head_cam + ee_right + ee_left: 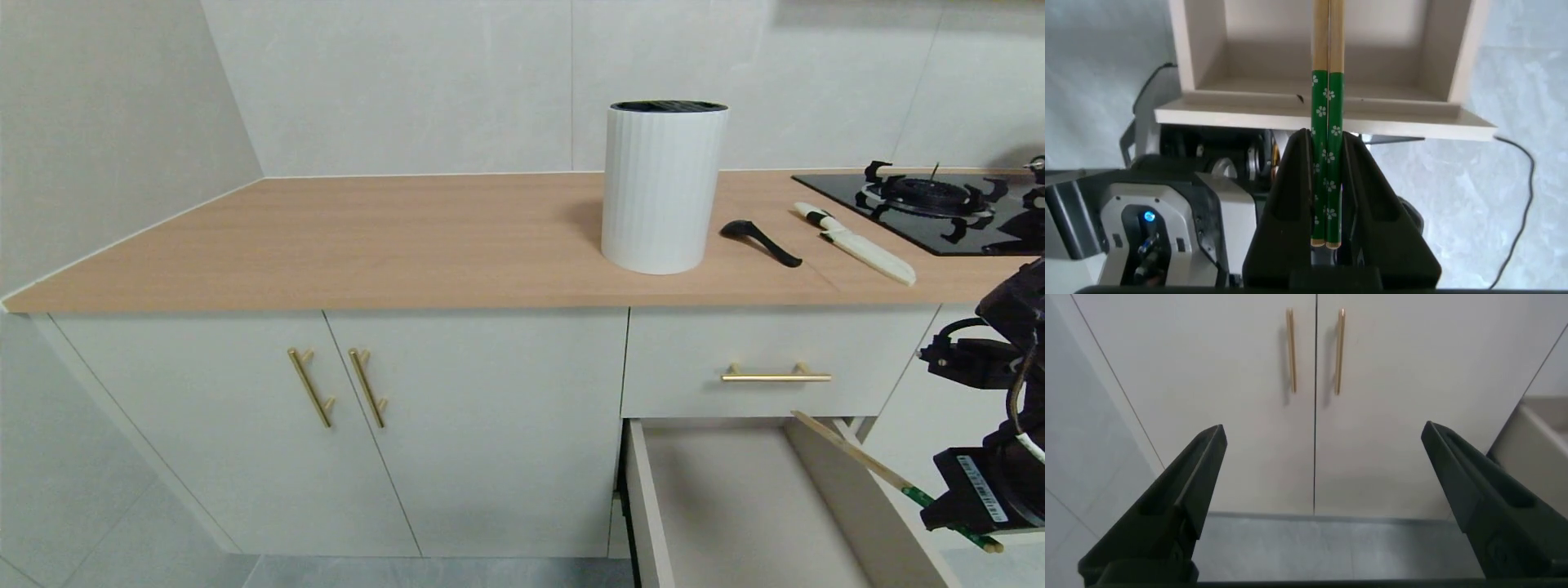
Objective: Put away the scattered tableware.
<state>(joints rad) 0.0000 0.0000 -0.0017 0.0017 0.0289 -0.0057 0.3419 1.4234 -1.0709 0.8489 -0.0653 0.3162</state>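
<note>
Head: right gripper (939, 502), half cut off at the 4 o'clock edge, clamps chopsticks (857, 453) angled toward 10 o'clock over the open drawer (645, 490). White knife (857, 245) and black spoon (759, 239) lie at 3 o'clock of the knife block (661, 188).
Left wrist: left gripper (1323, 433) wide open, empty.
Right wrist: fingers (1290, 188) tight on the chopsticks' green ends.

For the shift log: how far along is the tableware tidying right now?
Done: the lower drawer stands open. In hand: the right gripper is shut on the chopsticks, tips over that drawer. Left: the black spoon and white knife lie on the counter; the left gripper is open, holding nothing.
</note>
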